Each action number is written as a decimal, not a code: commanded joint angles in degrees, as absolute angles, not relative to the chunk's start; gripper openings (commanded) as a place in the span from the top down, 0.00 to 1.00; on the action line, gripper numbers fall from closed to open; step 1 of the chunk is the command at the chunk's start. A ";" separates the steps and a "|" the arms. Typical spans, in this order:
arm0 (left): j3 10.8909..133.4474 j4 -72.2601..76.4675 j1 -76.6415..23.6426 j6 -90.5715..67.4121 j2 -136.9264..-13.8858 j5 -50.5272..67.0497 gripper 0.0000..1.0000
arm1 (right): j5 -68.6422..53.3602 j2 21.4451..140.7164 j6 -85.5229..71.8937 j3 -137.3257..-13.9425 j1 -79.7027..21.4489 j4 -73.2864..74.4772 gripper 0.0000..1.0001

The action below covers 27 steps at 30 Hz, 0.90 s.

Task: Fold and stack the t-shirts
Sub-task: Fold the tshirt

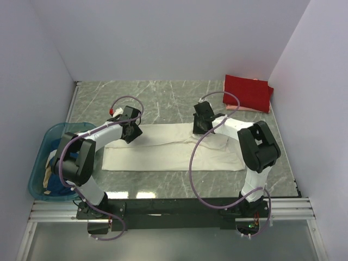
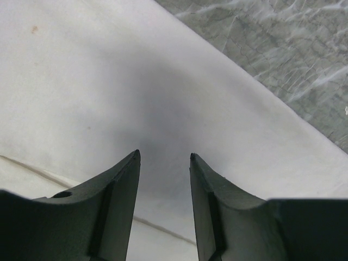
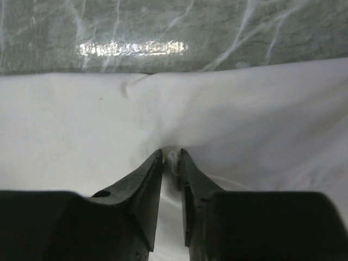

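A cream-white t-shirt (image 1: 163,149) lies as a long flat band across the middle of the marble table. My left gripper (image 1: 132,132) hangs over its far left part with its jaws open and only flat cloth (image 2: 136,98) below them. My right gripper (image 1: 203,126) is at the shirt's far edge toward the right, its jaws nearly together with a small ridge of the white cloth (image 3: 173,159) pinched between the tips. At the back right, a folded red t-shirt (image 1: 248,91) rests on a pale pink one (image 1: 235,107).
A teal plastic basket (image 1: 41,174) with dark blue and tan cloth in it stands at the table's left edge beside my left arm. White walls close in the table on three sides. Marble table (image 1: 163,100) shows beyond the shirt.
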<state>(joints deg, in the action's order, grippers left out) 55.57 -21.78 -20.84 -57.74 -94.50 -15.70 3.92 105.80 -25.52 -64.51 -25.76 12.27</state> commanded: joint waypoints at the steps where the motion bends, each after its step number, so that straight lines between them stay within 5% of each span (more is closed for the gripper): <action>1: 56.25 -21.36 -21.09 -57.22 -94.48 -15.82 0.53 | 5.62 103.19 -25.84 -64.34 -26.72 12.04 0.78; 9: 55.90 -21.53 -21.09 -57.13 -94.31 -16.08 0.53 | 4.66 95.90 -27.86 -58.81 -27.51 11.52 0.95; 27: 55.46 -21.01 -21.09 -56.16 -93.52 -15.56 0.53 | 3.52 78.75 -38.57 -40.09 -35.15 4.32 0.94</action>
<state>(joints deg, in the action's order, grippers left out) 55.57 -21.80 -20.84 -57.63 -94.50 -15.70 2.76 81.58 -34.74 -42.54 -33.50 8.88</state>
